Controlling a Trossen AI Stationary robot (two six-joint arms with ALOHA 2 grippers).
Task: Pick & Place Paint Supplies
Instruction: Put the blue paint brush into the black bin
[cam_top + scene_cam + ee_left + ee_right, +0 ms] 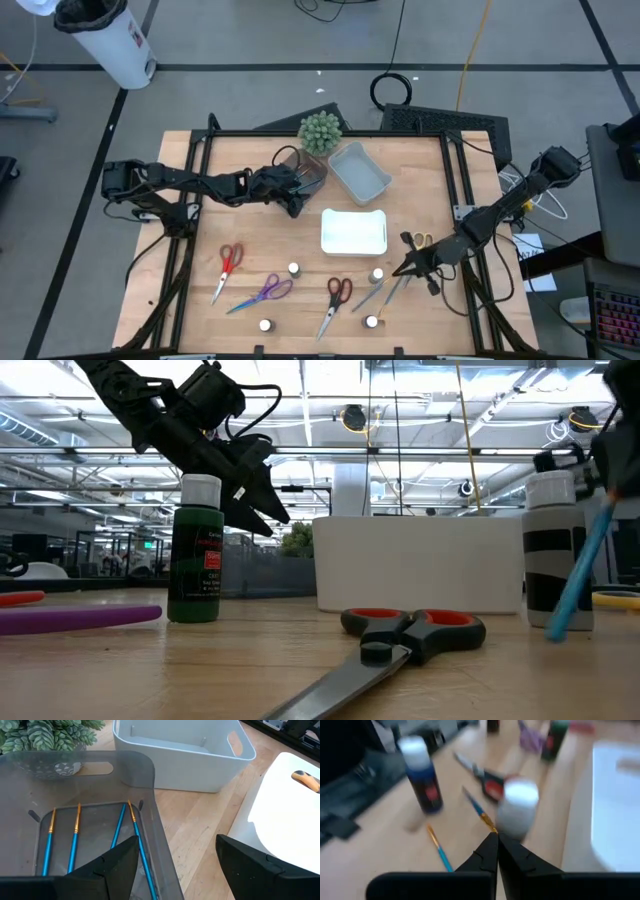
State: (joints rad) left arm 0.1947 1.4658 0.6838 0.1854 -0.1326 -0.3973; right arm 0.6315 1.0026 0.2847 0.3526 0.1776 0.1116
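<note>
My right gripper [496,836] is near the table's right edge [400,270], shut on a blue-handled brush [476,807]. A second brush [439,847] lies flat on the wood beside it. White-capped bottles [376,274] [371,321] [294,269] stand upright around them. Red [228,265], purple [265,292], dark red [335,300] and yellow-handled scissors [418,240] lie flat on the table. My left gripper [177,842] hangs open over the brown tray's [145,775] near corner. Several blue brushes [75,840] lie in that tray. My right gripper pinches the brush at its gold ferrule [489,824] between the two fingertips. The fingers slant down from the table's right side and lie roughly along the brush. The blue handle [578,580] slopes down away from them in front of a bottle. Whether its far end touches the table I cannot tell.
A white tray [353,231] lies mid-table with a pale blue-grey tray [358,170] behind it. A green spiky plant [320,132] stands at the far edge beside the brown tray [308,168]. A green bottle [196,550] and the dark red scissors [410,635] are nearest the low camera.
</note>
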